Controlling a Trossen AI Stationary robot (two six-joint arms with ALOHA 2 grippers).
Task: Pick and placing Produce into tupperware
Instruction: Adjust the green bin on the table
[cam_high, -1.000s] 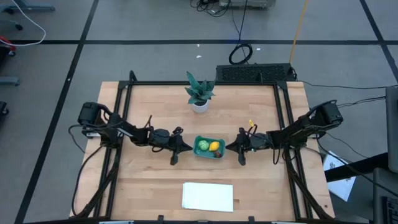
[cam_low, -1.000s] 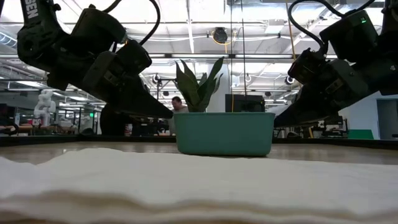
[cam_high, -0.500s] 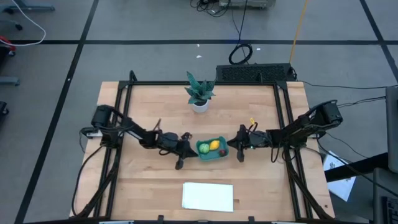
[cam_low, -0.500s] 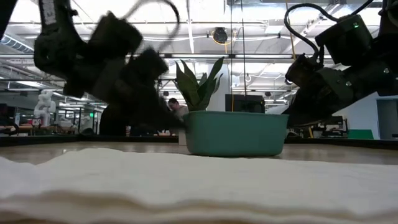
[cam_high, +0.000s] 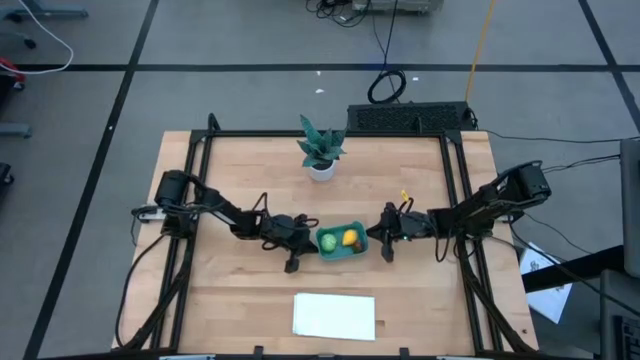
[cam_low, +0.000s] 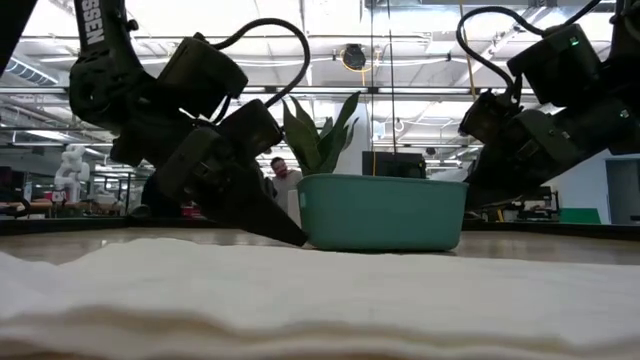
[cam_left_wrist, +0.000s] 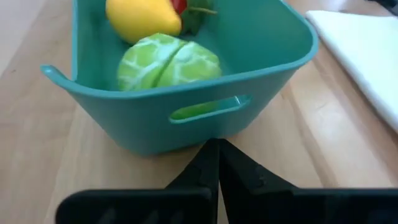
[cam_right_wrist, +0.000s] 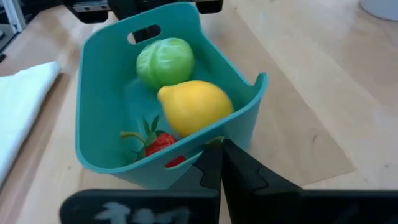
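While both grippers pressed together: left gripper (cam_high: 300, 247), right gripper (cam_high: 382, 241) flanking tupperware (cam_high: 340, 242) of produce (cam_right_wrist: 189, 106).

Both arms reach low and inward across the counter from opposite sides. The left tool (cam_high: 299, 243) points down toward the counter with its fingers pressed together. The right tool (cam_high: 384, 238) is likewise closed, fingers meeting at the tips.

Smooth matt teal plastic tupperware (cam_right_wrist: 106, 93), pale grained wooden table (cam_high: 240, 170), soft white cloth (cam_low: 300, 300)
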